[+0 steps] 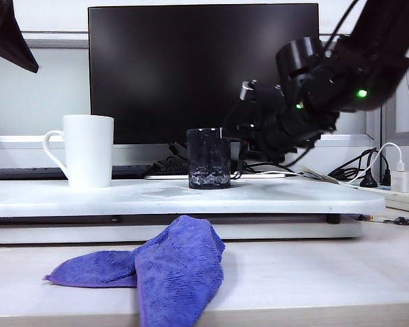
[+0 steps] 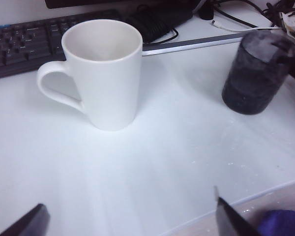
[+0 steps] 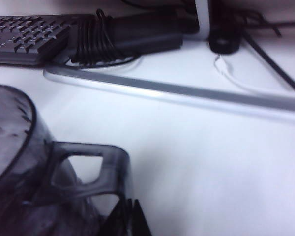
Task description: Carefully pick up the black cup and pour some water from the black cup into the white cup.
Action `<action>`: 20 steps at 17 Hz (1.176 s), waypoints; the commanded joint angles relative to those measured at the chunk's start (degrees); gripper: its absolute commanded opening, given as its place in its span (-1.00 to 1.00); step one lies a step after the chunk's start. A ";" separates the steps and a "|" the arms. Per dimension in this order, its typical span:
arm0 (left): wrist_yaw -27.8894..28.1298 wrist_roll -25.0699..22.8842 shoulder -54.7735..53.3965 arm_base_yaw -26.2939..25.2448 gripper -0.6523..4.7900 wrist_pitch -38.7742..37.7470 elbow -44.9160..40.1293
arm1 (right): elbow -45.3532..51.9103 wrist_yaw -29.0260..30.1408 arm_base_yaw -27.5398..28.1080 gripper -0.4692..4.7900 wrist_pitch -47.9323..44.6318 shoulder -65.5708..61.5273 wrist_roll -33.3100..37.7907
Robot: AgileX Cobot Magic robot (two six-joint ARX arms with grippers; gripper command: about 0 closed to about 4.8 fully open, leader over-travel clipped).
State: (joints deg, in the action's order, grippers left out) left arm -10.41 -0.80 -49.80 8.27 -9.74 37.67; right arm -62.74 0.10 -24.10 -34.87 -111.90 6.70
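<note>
Pour not started. Black cup [image 1: 208,159] stands upright on the white counter [image 1: 286,194], roughly mid-platform in the exterior view, well apart from the white cup [image 1: 88,150] on the left. White cup looks empty inside from the left wrist view. No lift and no tilt yet; pick-up, carry and pour are all left to do, by my reading.

Right gripper [image 3: 129,216] sits low at the black cup's handle [image 3: 91,167]. Its fingers read as pressed together, tips just beside the lower end of the handle. I can't confirm they pinch anything; the cup rests on the counter.

Left gripper [image 2: 130,221] hangs above the near edge of the counter, fingers spread wide, holding nothing, looking down on both cups.

Materials:
- Black cup: smoky translucent glass, dimpled wall, squared loop handle. Pale glints low in the body are probably the water [image 1: 208,179].
- White cup: glossy ceramic, tapered, taller than the black one, smooth loop handle turned away from it.
- Counter: smooth white board, slightly glossy.
- Purple cloth [image 1: 160,269]: soft microfibre, crumpled, lying in front of the board.
- Behind: black monitor [image 1: 203,68], keyboard [image 2: 24,39], cables.
</note>
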 commanded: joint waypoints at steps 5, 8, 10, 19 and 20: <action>-0.28 -0.28 0.15 -0.07 1.00 0.46 0.07 | -1.75 0.04 0.02 -0.84 0.39 0.42 -0.96; -0.28 -0.31 0.15 -0.07 1.00 0.46 0.07 | -1.75 0.07 0.02 -0.84 0.46 0.42 -0.96; -0.28 -0.31 0.15 -0.07 1.00 0.46 0.07 | -1.75 0.04 0.02 -0.39 1.03 0.42 -0.98; -0.31 -0.31 0.17 -0.07 1.00 0.37 0.09 | -1.75 0.00 0.02 0.15 7.65 2.60 -2.47; -0.31 -0.31 0.17 -0.07 1.00 0.39 0.09 | -1.75 -0.17 0.02 0.15 10.84 4.20 -4.11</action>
State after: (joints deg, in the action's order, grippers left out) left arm -10.41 -0.80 -49.74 8.27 -9.89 37.67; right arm -64.10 0.01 -24.05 -26.46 -109.43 4.58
